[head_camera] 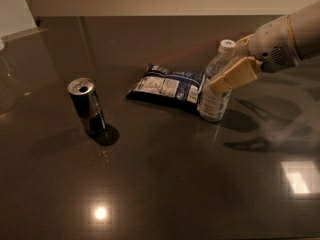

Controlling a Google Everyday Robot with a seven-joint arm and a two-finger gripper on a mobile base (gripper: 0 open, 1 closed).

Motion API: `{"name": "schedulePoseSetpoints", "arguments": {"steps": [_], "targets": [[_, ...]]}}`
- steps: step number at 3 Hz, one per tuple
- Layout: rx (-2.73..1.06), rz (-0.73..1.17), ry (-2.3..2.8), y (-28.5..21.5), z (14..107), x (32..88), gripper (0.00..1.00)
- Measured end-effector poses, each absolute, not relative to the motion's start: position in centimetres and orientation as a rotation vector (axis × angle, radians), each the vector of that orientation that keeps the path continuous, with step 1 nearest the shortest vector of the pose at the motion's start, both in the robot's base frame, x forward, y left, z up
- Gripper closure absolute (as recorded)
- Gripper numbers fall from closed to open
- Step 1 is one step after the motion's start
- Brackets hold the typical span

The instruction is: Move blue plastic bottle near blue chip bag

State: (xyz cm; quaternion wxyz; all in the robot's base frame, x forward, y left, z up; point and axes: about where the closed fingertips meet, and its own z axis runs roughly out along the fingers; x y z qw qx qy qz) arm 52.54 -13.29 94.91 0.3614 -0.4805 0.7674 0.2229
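Observation:
The blue plastic bottle (213, 105) stands on the dark table, slightly tilted, with its white cap (227, 45) on top. Its base touches the right edge of the blue chip bag (167, 86), which lies flat with its white printed panel facing up. My gripper (220, 76) reaches in from the right and is open around the bottle's middle. One tan finger (235, 74) crosses the front of the bottle. The other finger is mostly hidden behind it.
A dark metal can (87, 105) stands upright to the left of the bag. A clear glass object (5, 79) sits at the left edge. The table (165, 184) is dark and glossy, with light reflections near the front and right.

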Motion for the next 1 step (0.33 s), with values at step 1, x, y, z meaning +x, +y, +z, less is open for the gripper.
{"name": "schedulePoseSetpoints", "arguments": {"steps": [1], "targets": [[-1.238,0.574,1.977,-13.28,94.91,52.54,0.0]]}}
